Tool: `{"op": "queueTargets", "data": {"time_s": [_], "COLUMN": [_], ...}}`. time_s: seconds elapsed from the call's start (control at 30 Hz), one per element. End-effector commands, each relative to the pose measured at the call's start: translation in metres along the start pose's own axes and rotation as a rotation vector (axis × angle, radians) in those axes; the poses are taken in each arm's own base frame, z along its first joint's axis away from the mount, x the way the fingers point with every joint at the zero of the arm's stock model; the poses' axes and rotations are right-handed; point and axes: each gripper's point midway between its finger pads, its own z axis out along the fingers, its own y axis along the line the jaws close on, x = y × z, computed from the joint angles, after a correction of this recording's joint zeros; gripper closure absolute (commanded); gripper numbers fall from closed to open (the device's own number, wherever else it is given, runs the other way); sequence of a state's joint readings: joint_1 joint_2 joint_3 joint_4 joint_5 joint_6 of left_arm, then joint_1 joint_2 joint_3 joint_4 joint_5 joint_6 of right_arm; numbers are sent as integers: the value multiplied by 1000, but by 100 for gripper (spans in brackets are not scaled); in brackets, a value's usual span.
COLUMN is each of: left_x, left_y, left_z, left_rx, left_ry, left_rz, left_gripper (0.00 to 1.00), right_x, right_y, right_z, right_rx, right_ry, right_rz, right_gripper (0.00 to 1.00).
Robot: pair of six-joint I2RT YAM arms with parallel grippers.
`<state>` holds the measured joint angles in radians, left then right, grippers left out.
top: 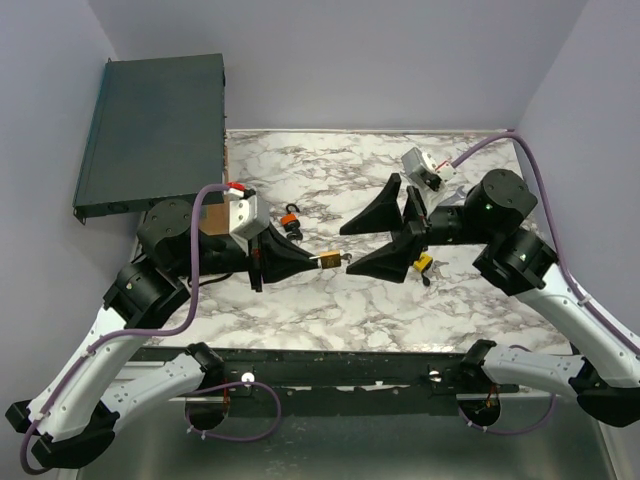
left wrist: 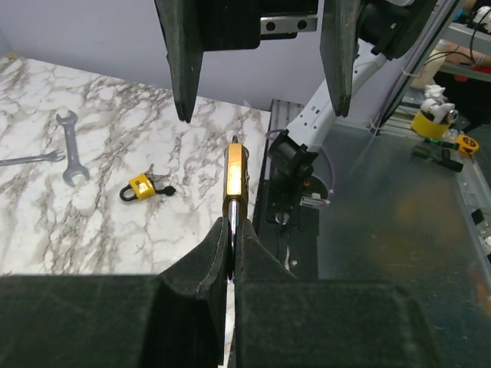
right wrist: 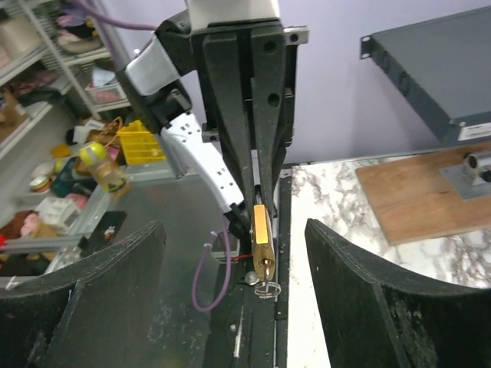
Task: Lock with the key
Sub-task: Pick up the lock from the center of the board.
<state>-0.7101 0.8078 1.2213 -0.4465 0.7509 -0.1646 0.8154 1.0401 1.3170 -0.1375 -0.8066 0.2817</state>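
- The brass padlock point(right wrist: 261, 230) was held up off the marble surface point(top: 300, 160), pinched at its shackle end by the left tool point(left wrist: 234, 226), whose fingers were clamped tight on it.
- The padlock body was pointed outward, straight at the other arm. This was judged to be deliberate, so that the keyed end was left free and reachable.
- A key with its ring point(right wrist: 267, 287) was seen hanging at that free end, seemingly seated in the keyway. How deep it sat could not be made out.
- The right tool point(top: 348, 250) was spread wide with nothing gripped, one finger to each side of the padlock's free end. It was judged to be lined up for a pinch on the key.
- The shackle was hidden between the left fingers, so it could not be told whether it was pressed home.
- The step in hand was judged to be the approach to the key, with the turn not yet made. A firm hold by the left tool would be needed so that the body was not twisted along with the key.
- A yellow padlock point(left wrist: 142, 186) with its own keys was left lying on the surface beside a wrench point(left wrist: 69, 142), both well apart from the action.
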Motion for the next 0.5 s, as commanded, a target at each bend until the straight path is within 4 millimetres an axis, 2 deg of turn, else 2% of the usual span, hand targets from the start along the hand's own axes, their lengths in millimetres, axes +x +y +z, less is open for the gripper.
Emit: {"op": "queueTargets", "data": {"time_s": [0.0, 0.2, 0.47], "left_x": [-33, -39, -41], "left_y": [-25, -21, -14], "left_z": [-6, -6, -5], "left_rx": [84, 52, 14], "left_ry": [-88, -89, -79], "left_rz": [-15, -36, -62], "left_gripper": [100, 100, 100], "right_x": [5, 9, 15], "right_y": [8, 3, -3], "right_z": [6, 15, 26], "right_rx": [-82, -83, -54], "right_ry": [2, 14, 32], "right_rz": [17, 31, 37], "right_gripper": [24, 31, 47]}}
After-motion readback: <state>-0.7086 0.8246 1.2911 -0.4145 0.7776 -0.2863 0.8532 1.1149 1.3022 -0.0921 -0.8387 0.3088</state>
